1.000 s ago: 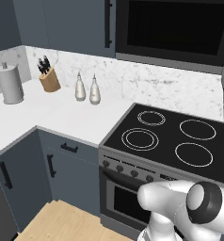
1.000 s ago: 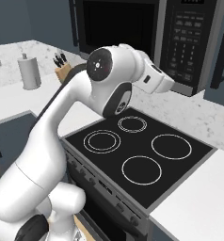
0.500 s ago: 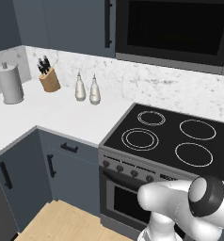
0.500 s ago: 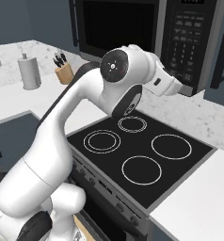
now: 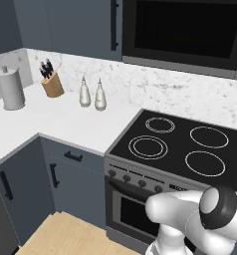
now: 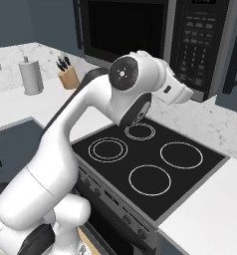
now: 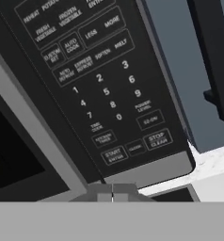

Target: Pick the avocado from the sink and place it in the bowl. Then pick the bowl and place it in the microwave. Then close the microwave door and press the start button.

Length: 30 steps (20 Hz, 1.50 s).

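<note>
Microwave (image 6: 155, 37) door (image 6: 123, 27) sits closed above the stove (image 6: 148, 159); pincer (image 7: 112, 190) faces the keypad (image 7: 97, 80) (START button (image 7: 113, 156) just ahead), fingers pressed together.

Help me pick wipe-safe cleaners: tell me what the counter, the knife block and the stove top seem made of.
Counter: plain white, matte, possibly laminate or stone.
Knife block: light-brown, probably wood, unglossed.
Stove top: smooth flat black with white ring marks, likely glass-ceramic.

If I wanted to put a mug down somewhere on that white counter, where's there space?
The white counter lies bare between the two shakers and the stove. It is crowded at the back wall, near the knife block and paper towel roll.
</note>
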Motion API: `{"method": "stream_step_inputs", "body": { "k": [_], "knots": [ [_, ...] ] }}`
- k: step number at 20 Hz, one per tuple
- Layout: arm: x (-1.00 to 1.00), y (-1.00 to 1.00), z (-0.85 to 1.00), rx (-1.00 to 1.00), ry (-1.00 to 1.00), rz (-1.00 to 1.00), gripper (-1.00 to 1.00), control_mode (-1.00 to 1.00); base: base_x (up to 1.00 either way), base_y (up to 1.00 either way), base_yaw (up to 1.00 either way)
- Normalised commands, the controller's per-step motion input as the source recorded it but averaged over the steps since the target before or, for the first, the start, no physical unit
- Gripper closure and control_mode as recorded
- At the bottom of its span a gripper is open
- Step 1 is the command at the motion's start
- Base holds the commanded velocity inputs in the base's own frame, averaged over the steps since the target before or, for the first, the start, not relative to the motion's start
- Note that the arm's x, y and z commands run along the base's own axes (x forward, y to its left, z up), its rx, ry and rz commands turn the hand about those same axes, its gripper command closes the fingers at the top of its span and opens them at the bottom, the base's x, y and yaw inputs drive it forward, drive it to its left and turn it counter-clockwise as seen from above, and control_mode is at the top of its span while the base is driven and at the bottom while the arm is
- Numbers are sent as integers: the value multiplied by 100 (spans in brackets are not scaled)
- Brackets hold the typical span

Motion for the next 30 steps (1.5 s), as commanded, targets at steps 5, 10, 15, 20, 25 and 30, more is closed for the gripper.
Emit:
{"method": "stream_step_inputs", "body": {
  "k": [5, 10, 15, 20, 25, 30],
  "knots": [
    [21, -3, 0, 2, 0, 0, 100, -100, 0, 0, 0],
    [14, -22, 0, 6, 0, 3, 100, -100, 0, 0, 0],
    [18, -12, 0, 4, 0, 3, 100, -100, 0, 0, 0],
    [5, -4, -5, 1, 0, 4, 100, -100, 0, 0, 0],
    [2, -15, -9, 4, -3, 3, 100, -100, 0, 0, 0],
    [11, -1, -11, 0, -1, 0, 100, -100, 0, 0, 0]
  ]
}}
